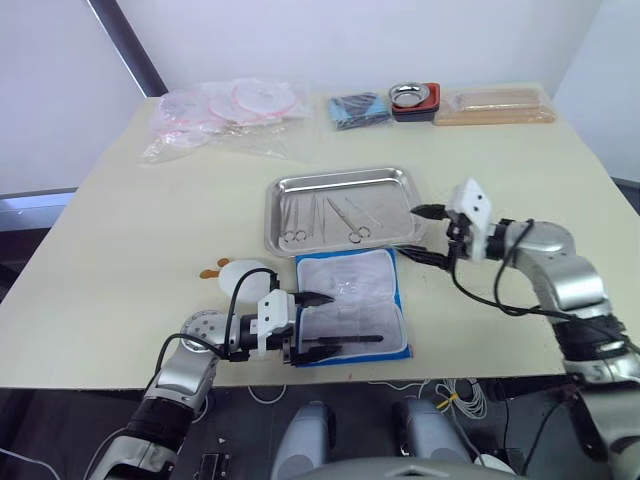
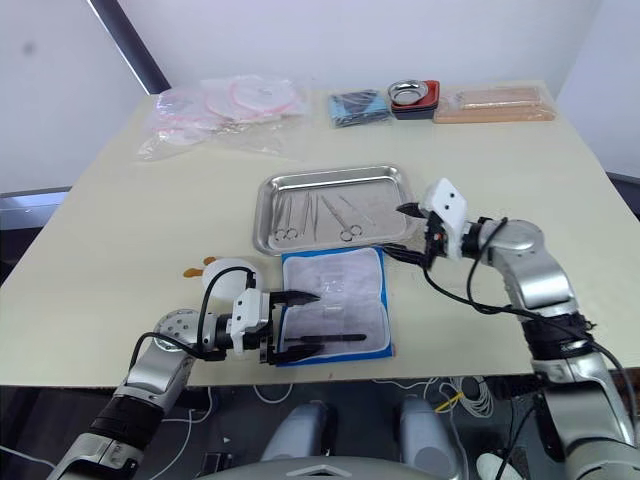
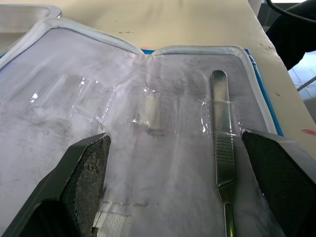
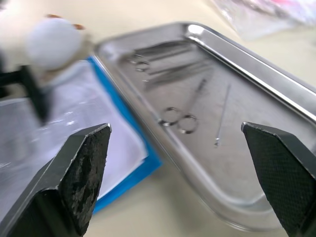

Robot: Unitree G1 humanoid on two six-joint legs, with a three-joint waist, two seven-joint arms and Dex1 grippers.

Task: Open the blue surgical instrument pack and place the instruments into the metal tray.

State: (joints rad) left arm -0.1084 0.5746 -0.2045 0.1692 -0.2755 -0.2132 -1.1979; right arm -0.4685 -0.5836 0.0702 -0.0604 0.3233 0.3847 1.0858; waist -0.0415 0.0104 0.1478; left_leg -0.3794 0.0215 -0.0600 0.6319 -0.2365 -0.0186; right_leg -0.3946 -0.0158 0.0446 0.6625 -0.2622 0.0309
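While the blue surgical instrument pack (image 1: 350, 305) lay opened flat at the worktop's (image 1: 120, 250) near edge, whitish lining up, the metal tray (image 1: 340, 182) sat just beyond it toward the middle, nearly touching the pack's far edge. Several instruments (image 1: 325, 218) were in the tray: ring-handled scissors or forceps and thin straight tools, side by side. One straight flat-handled instrument (image 3: 220, 143) was in the pack, tucked under a clear pocket strip near the near edge of the lining. Left gripper (image 1: 318, 322) hovered over the pack's near-left part, fingers (image 3: 84, 182) spread wide, nothing between them; the straight instrument lay just inside one finger. Right gripper (image 1: 428, 232) was at the tray's right end, fingers (image 4: 81, 173) wide apart and empty, over the tray rim and the pack's far-right corner. A white round pad (image 1: 238, 274) lay left of the pack. At the far edge: clear bags with pink rings (image 1: 225, 115), a small blue packet (image 1: 358, 108), a small steel bowl on red base (image 1: 415, 99), a tan flat package (image 1: 493, 104).
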